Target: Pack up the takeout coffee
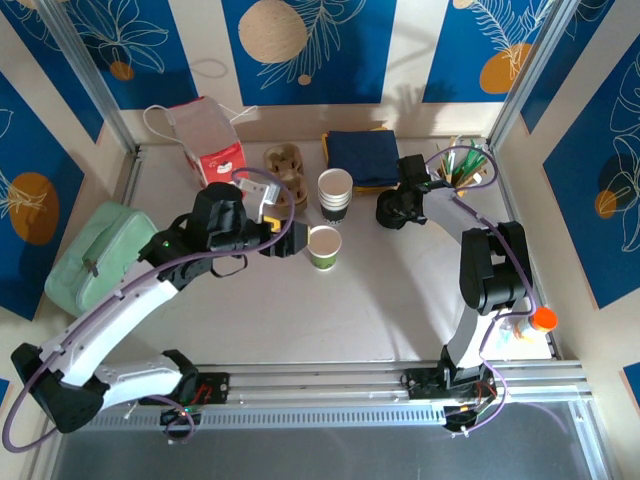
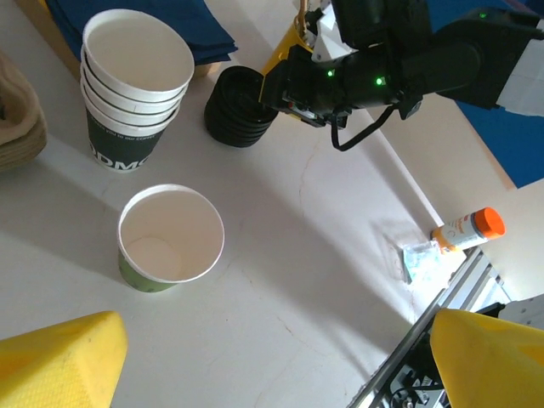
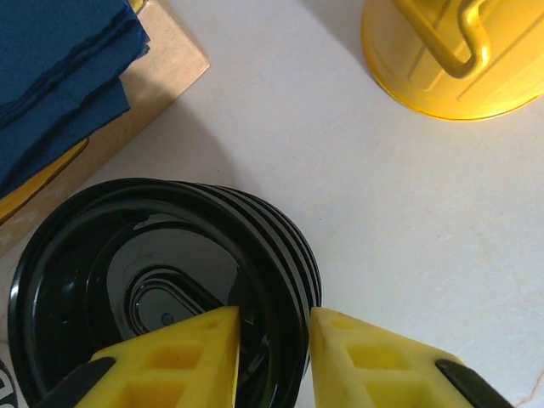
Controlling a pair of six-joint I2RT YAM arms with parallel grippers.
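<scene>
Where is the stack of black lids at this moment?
In the top view, the stack of black lids sits right of the stacked cups, near the blue napkins, the right gripper straddling its rim.

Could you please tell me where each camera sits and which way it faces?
Top: above and behind, looking down on the table; left arm, right arm show.
Left wrist: over the green cup, looking down; open left gripper, right arm show.
Right wrist: close over the black lids, looking down; right gripper straddles their rim.
Shared: both wrist views see the lids.
</scene>
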